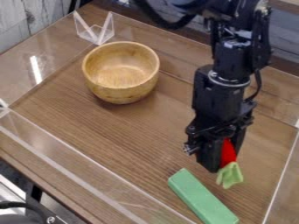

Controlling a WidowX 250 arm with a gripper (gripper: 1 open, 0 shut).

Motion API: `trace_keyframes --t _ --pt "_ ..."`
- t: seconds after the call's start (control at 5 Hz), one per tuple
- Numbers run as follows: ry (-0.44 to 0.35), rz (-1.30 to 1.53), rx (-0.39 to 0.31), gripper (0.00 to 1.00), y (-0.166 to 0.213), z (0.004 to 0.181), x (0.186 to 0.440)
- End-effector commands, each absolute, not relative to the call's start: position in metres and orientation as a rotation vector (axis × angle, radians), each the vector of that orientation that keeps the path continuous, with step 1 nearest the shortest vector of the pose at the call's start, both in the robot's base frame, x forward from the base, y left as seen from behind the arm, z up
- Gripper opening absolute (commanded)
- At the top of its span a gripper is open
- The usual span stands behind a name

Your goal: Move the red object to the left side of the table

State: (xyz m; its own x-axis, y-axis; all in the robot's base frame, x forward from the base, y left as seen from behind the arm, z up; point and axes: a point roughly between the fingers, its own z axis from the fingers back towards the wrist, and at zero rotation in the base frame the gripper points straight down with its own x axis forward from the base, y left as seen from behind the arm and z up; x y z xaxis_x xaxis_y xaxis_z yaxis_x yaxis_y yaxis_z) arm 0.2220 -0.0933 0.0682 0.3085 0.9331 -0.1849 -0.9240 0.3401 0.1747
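Observation:
The red object (229, 157) is a small glossy red toy fruit with a light green leafy tuft hanging below it. It hangs a little above the brown wood-grain table (128, 131), near the front right, just above the flat green block. My black gripper (219, 157) points steeply down and is shut on the red object. The gripper's body hides most of the fruit; only its right edge and the tuft show.
A flat green rectangular block (201, 198) lies on the table right below the gripper. A wooden bowl (121, 69) sits at the back left. Low clear acrylic walls (82, 179) edge the tabletop. A clear folded stand (93, 29) is at the far back.

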Motion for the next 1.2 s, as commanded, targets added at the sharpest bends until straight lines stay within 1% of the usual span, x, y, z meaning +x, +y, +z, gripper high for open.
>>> trace_keyframes --t 0.0,0.2,0.4,0.6,0.8,1.0 --pt "0.226 1.228 -0.029 0.0 -0.092 0.09 0.23" --pt "0.242 1.21 -0.009 0.0 -0.085 0.103 0.228" --pt "0.268 1.186 0.014 0.0 -0.042 0.143 0.23" --pt "0.274 1.246 0.01 0.0 0.008 0.152 0.215" --pt "0.275 1.273 0.012 0.0 0.058 0.147 0.193" --pt "0.289 1.386 -0.019 0.0 0.109 0.138 0.174"
